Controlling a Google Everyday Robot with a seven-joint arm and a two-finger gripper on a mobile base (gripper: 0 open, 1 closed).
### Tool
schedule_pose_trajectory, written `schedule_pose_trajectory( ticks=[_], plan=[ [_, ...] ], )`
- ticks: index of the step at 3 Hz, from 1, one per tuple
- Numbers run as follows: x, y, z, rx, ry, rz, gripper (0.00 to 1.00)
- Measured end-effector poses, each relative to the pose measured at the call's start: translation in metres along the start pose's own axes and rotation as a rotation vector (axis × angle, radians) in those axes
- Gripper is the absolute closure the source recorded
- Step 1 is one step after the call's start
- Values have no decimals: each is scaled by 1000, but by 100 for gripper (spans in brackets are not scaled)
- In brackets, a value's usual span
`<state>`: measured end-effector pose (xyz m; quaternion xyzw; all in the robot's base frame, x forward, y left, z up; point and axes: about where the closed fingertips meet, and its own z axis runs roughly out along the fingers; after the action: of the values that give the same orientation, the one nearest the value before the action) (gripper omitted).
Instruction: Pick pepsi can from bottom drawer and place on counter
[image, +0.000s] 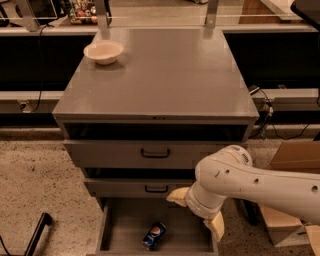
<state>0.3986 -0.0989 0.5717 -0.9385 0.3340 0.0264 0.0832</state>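
The pepsi can (154, 235), blue with the round logo, lies tilted on the grey floor of the open bottom drawer (125, 227), near its front middle. My gripper (196, 210) hangs over the right part of the drawer, above and to the right of the can, not touching it. Its two pale yellow fingers (216, 226) are spread apart and hold nothing. The white arm reaches in from the right. The grey counter (165, 75) tops the cabinet.
A white bowl (103, 51) sits at the counter's back left. The two upper drawers with black handles (155, 153) stand slightly pulled out above the gripper. A cardboard box (290, 195) stands on the speckled floor at the right. A black bar (37, 235) lies lower left.
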Motion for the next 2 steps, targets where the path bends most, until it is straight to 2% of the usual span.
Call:
schedule_pose_trajectory(
  ticks=[1, 2],
  plan=[
    [0, 0, 0, 0, 0, 0, 0],
    [21, 2, 24, 60, 1, -55, 0]
  ],
)
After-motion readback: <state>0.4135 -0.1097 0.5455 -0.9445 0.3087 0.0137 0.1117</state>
